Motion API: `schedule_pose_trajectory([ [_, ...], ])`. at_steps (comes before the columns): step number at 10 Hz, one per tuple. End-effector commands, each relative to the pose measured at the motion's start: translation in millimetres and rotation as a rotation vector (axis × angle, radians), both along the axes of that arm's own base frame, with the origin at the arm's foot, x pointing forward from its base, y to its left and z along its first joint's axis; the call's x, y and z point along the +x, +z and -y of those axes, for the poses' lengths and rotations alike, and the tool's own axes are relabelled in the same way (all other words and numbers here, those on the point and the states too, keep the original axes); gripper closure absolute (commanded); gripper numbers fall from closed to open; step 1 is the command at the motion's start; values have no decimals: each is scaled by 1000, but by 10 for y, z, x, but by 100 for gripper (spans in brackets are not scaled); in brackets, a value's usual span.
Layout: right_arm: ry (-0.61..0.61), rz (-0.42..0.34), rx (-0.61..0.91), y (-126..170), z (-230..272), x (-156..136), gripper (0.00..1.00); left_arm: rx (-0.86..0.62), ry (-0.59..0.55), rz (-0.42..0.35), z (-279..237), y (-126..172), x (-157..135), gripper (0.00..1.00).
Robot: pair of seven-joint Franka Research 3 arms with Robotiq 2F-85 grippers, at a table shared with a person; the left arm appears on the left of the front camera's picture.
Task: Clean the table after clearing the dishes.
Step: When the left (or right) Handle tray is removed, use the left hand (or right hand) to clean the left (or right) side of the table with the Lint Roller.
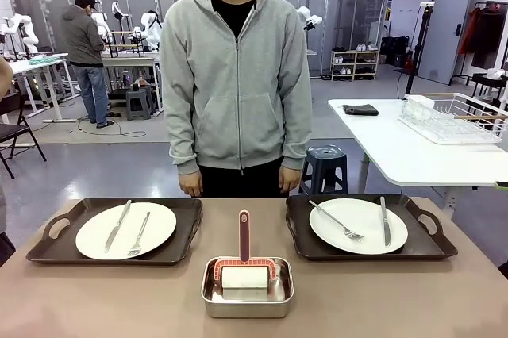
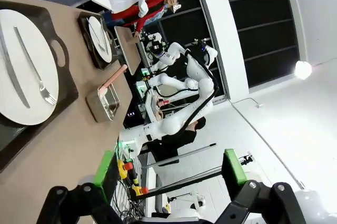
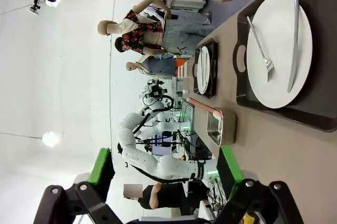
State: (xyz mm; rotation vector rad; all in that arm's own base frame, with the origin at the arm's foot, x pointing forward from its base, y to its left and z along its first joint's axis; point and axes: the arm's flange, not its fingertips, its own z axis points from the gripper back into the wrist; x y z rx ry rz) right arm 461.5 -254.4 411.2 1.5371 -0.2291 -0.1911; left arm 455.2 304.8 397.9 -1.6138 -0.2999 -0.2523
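On the tan table (image 1: 397,298) sit the dishes. A white plate (image 1: 163,223) with knife and fork lies on a dark brown tray (image 1: 184,231) at the left. A second plate (image 1: 365,219) lies on a tray (image 1: 300,231) at the right. In the left wrist view my left gripper (image 2: 169,171) hangs open in the air off the table's end, with the left plate (image 2: 26,40) ahead. In the right wrist view my right gripper (image 3: 164,167) is open too, holding nothing, and the right plate (image 3: 279,29) lies beyond it.
A small steel pan (image 1: 213,302) holding a roller cleaner with a pink handle (image 1: 244,235) stands at the near middle, between the trays. A person (image 1: 236,92) in a grey hoodie stands at the far edge, hands down. Behind right is a white table with a wire basket (image 1: 452,116).
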Motion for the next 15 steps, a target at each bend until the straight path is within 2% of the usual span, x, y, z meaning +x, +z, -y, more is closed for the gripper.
schedule_pose_trajectory([
  [1,-4,2,-5,23,-60,-32,0,17,13,8,12,14,-75,0],
  [15,-4,2,-5,23,-60,-32,0,17,13,8,12,14,-75,0],
])
